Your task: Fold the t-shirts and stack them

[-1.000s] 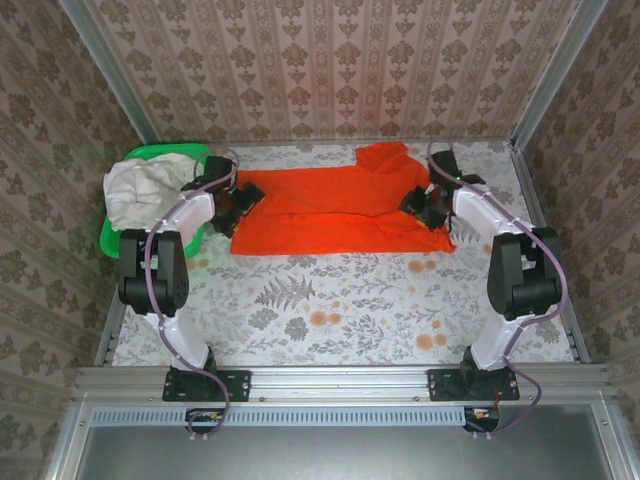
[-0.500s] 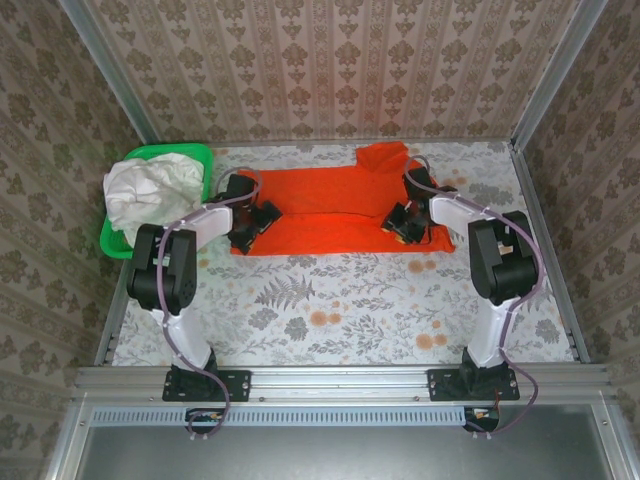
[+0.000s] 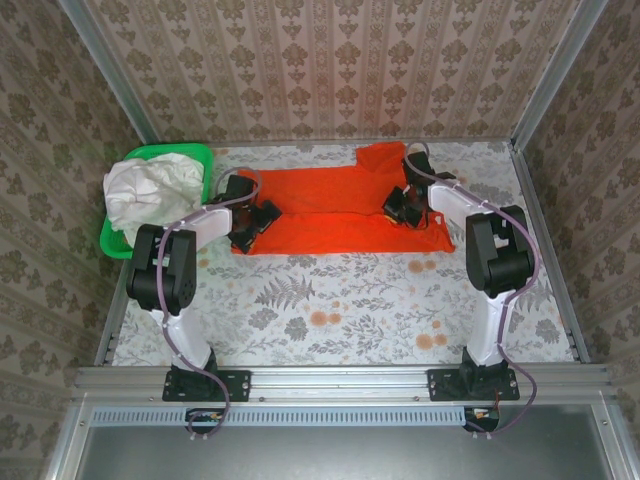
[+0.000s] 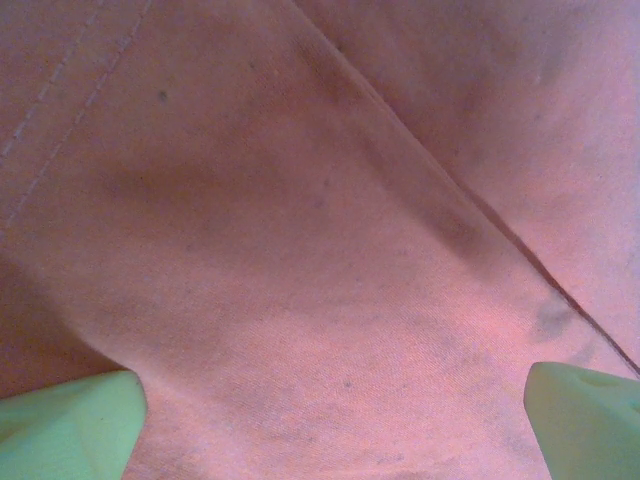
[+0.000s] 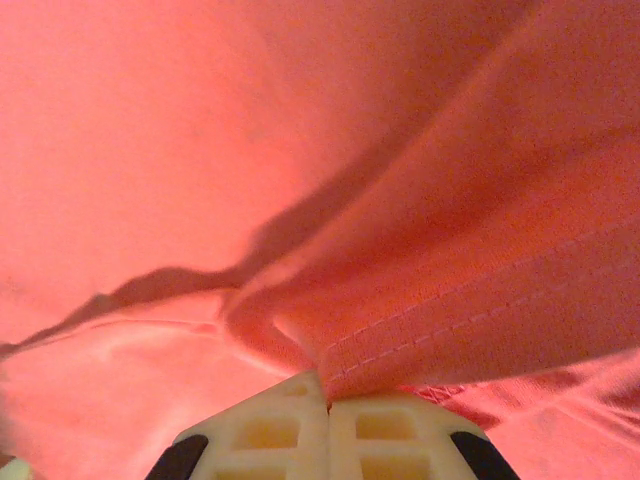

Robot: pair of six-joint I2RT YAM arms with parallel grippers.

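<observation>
Along the far side of the bench [image 3: 330, 310], the orange-red t-shirt [image 3: 330, 200] spread out flat, with a long fold line running across it from left to right. At the far left corner, the white t-shirt [image 3: 145, 190] bunched up in a green basket [image 3: 190, 149], just beside the orange-red t-shirt. Down on the left end of the orange-red t-shirt, the left claw [image 3: 255, 222], wide open and holding nothing. In the left wrist view, two pale green fingertips [image 4: 70, 430] far apart, with smooth red cloth between them. Down on the right part of the same shirt, near the sleeve, the right claw [image 3: 400, 208], closed tight on a fold of the red cloth. In the right wrist view, both fingers [image 5: 270, 435] pressed together, with a stitched edge of the shirt pinched and lifted between them.
</observation>
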